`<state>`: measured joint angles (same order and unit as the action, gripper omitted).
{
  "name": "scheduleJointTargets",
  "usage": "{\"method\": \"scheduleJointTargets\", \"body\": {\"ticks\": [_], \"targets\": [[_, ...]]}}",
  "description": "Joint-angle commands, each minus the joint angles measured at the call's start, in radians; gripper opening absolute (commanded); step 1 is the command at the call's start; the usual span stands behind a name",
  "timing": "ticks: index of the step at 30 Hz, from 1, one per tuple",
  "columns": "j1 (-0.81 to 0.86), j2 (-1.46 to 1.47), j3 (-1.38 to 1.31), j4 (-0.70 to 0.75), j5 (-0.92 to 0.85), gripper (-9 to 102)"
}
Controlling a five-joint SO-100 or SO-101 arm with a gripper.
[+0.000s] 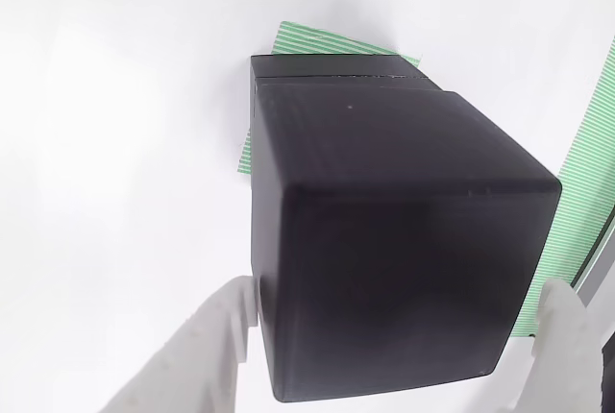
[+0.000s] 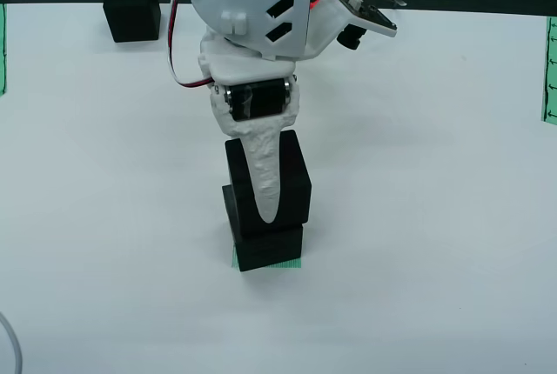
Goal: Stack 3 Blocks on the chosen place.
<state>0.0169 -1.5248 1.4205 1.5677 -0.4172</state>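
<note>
In the view that rides on the gripper, a matte black block (image 1: 384, 240) sits between my two white fingers (image 1: 216, 336), and my gripper (image 1: 394, 336) is open around it. Behind it a second block (image 1: 327, 67) rests on the green-and-white striped patch, the chosen place (image 1: 317, 45). The view from the front shows my gripper (image 2: 270, 204) open around the upper block (image 2: 294, 184) directly over the lower block (image 2: 270, 248) on the patch (image 2: 268, 263). The upper block is turned slightly against the lower one. Whether they touch I cannot tell. A third block (image 2: 131, 9) stands far back left.
The white table (image 2: 435, 217) stretches out on all sides. Green striped strips lie at its right edge (image 2: 550, 70) and left edge (image 2: 2, 48), one showing in the gripper view (image 1: 586, 173). A grey cable (image 2: 10, 348) curls at the front left corner.
</note>
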Motion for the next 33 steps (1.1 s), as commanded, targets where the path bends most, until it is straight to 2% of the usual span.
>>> {"method": "scheduleJointTargets", "body": {"ticks": [1, 15, 18, 24, 30, 33], "targets": [[0.012, -0.049, -0.005, 0.005, -0.017, 36], [0.101, -0.428, 0.107, 0.005, -0.167, 36], [0.181, -0.555, 0.219, 0.005, -0.279, 36], [0.554, -0.704, 0.390, 0.005, -0.560, 36], [0.983, -0.723, 0.555, 0.005, -0.845, 35], [1.155, -0.696, 0.589, -0.008, -0.928, 35]]}}
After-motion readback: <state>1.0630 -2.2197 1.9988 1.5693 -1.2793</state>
